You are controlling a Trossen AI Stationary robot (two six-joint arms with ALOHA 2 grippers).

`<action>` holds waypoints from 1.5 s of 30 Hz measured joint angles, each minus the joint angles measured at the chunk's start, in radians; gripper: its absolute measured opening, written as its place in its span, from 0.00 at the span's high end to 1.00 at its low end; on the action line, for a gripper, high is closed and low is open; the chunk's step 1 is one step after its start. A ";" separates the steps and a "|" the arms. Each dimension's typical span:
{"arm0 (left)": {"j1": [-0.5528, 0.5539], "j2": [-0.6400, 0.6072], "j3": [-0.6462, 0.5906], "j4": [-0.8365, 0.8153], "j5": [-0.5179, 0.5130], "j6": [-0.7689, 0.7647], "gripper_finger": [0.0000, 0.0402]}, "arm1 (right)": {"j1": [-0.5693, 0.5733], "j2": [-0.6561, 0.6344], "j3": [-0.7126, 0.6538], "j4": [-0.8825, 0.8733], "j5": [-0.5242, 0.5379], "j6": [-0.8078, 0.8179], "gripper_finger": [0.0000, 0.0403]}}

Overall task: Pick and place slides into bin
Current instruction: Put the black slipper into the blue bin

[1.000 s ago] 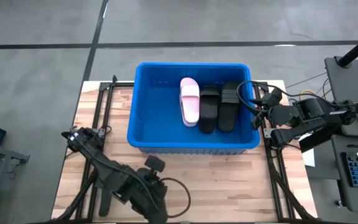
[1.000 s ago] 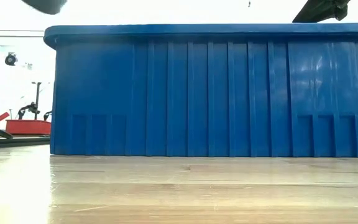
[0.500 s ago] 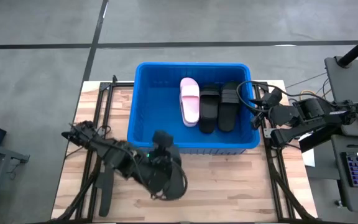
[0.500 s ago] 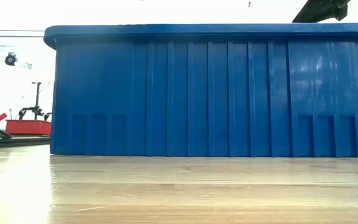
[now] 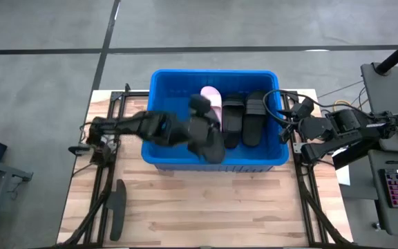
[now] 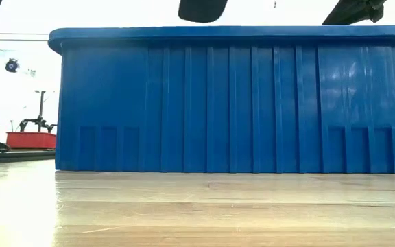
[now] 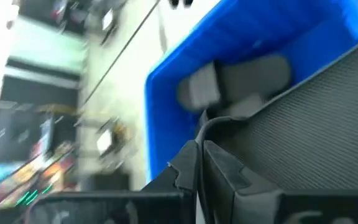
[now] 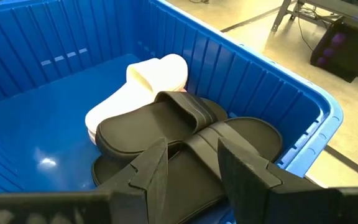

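Left gripper (image 5: 209, 142), at frame centre, clamped on a black slide (image 5: 211, 146) over the bin (image 5: 159, 83); early release risks rim rebound.

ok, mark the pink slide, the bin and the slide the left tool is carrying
pink slide (image 8: 157, 71), right wrist view, strap.
bin (image 5: 159, 131), high view, bare floor.
black slide in left tool (image 5: 211, 148), high view, its sole.
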 joint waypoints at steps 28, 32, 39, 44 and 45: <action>0.375 -0.063 -0.557 0.599 0.481 0.266 1.00 | 0.000 0.000 0.000 -0.050 -0.002 -0.008 0.67; 0.404 -0.110 -0.636 0.604 0.507 0.269 1.00 | 0.000 0.000 0.000 -0.055 0.005 -0.002 0.67; 0.509 -0.256 -0.918 0.813 0.524 0.293 1.00 | 0.000 0.000 0.000 -0.054 0.077 0.000 0.67; 0.526 -0.343 -1.115 0.998 0.538 0.404 1.00 | 0.000 0.000 0.000 -0.055 0.079 0.001 0.67; 0.536 -0.358 -1.153 1.030 0.537 0.404 1.00 | 0.000 0.000 0.000 -0.055 0.081 0.000 0.67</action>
